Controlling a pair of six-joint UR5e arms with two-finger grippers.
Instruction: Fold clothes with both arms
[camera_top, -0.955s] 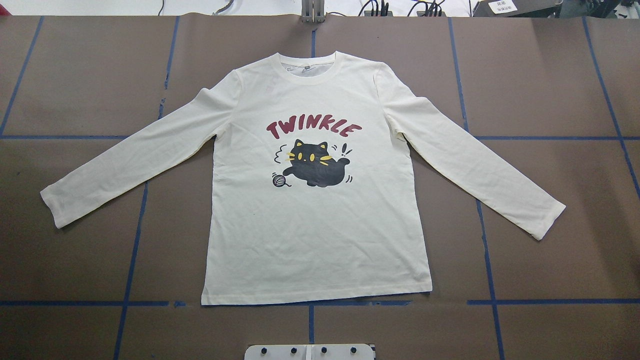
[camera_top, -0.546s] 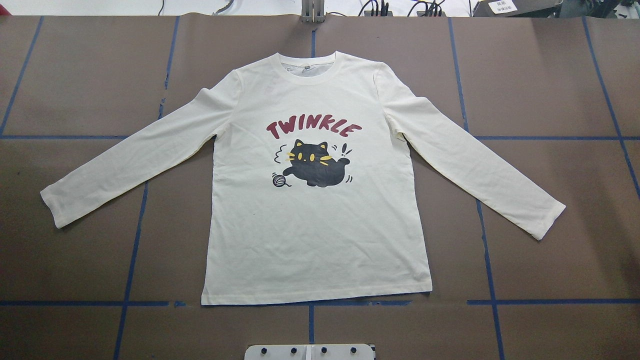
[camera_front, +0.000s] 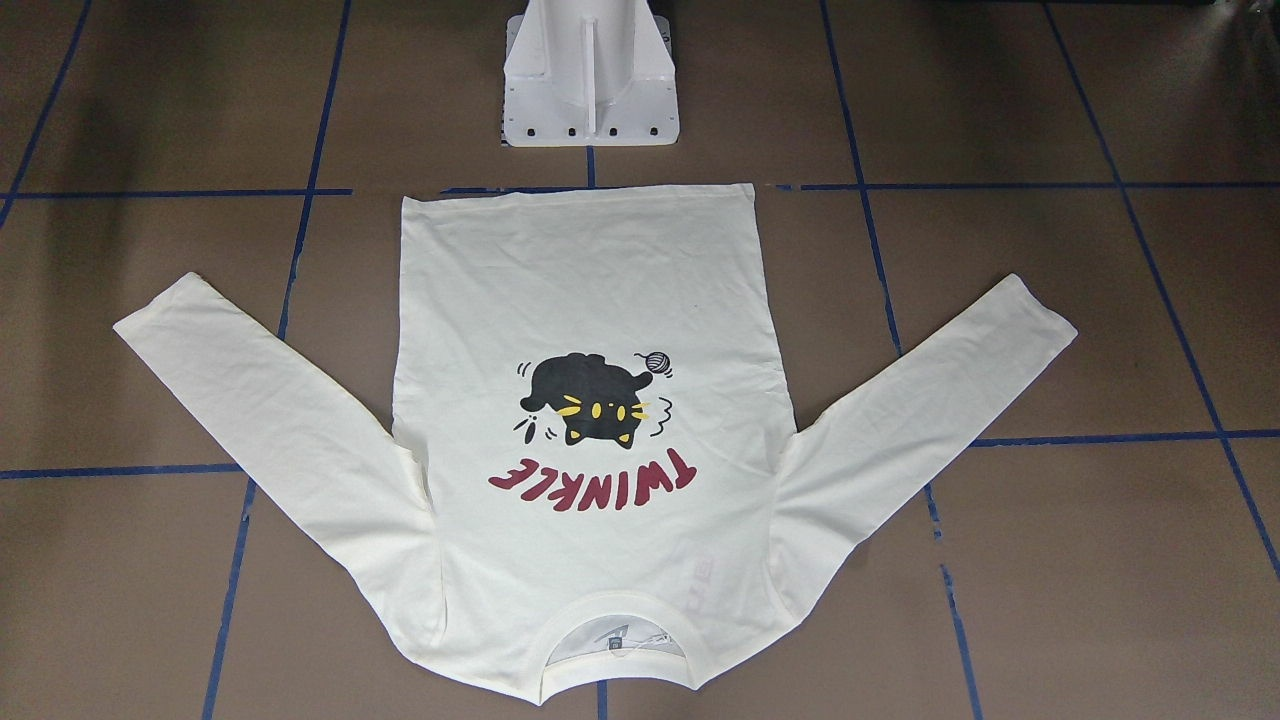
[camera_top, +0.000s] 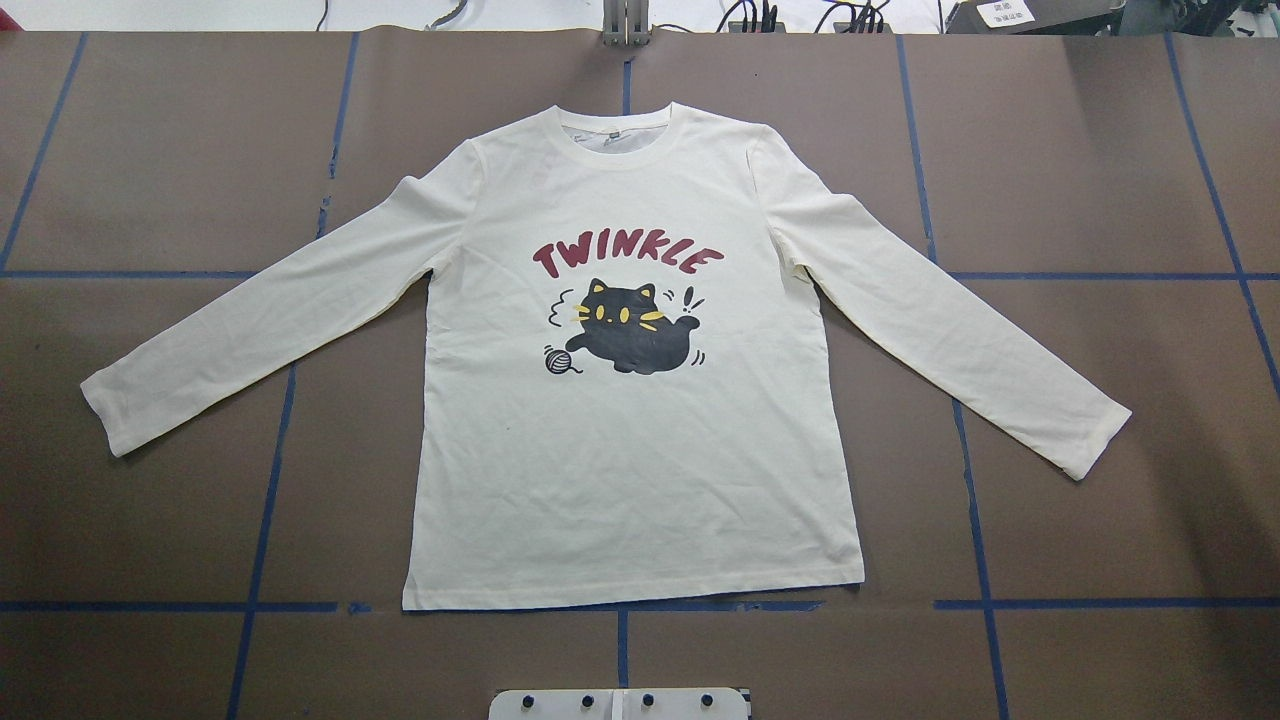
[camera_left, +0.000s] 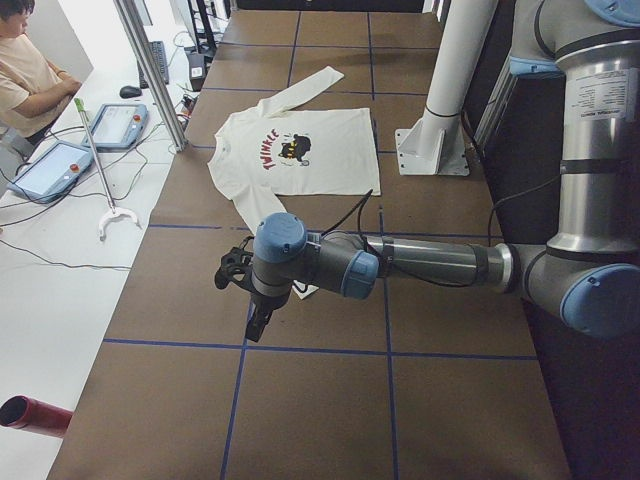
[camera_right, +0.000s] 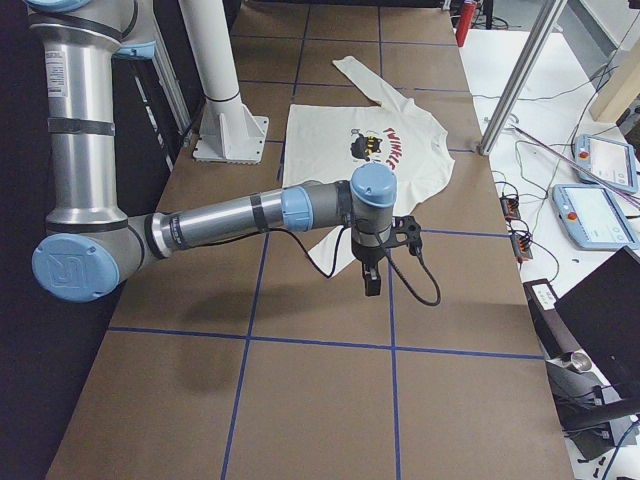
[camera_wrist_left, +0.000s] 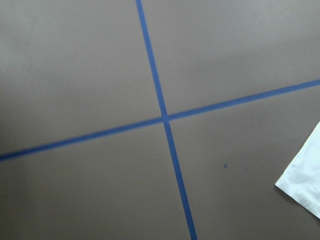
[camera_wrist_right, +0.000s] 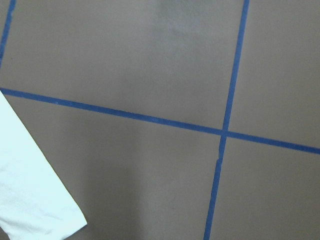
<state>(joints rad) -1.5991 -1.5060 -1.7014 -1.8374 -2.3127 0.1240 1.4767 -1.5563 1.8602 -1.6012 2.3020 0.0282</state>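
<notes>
The cream-white long-sleeved shirt (camera_top: 630, 470) lies flat and face up on the brown table, print showing, sleeves spread to both sides, hem toward the robot; it also shows from across the table (camera_front: 590, 280). My left arm (camera_left: 430, 262) reaches out beyond the left sleeve's cuff (camera_wrist_left: 305, 185), its gripper (camera_left: 257, 325) pointing down above the table. My right arm (camera_right: 230, 215) is stretched out beside the right cuff (camera_wrist_right: 30, 200), its gripper (camera_right: 371, 283) also hanging above the table. Both grippers show only in the side views, so I cannot tell whether they are open or shut.
The white pedestal base (camera_front: 590, 90) stands at the robot's edge behind the hem. Blue tape lines (camera_top: 265, 480) grid the table. A person (camera_left: 25, 80) sits by teach pendants (camera_left: 50, 170) on a side bench, and a red cylinder (camera_left: 35, 413) lies there.
</notes>
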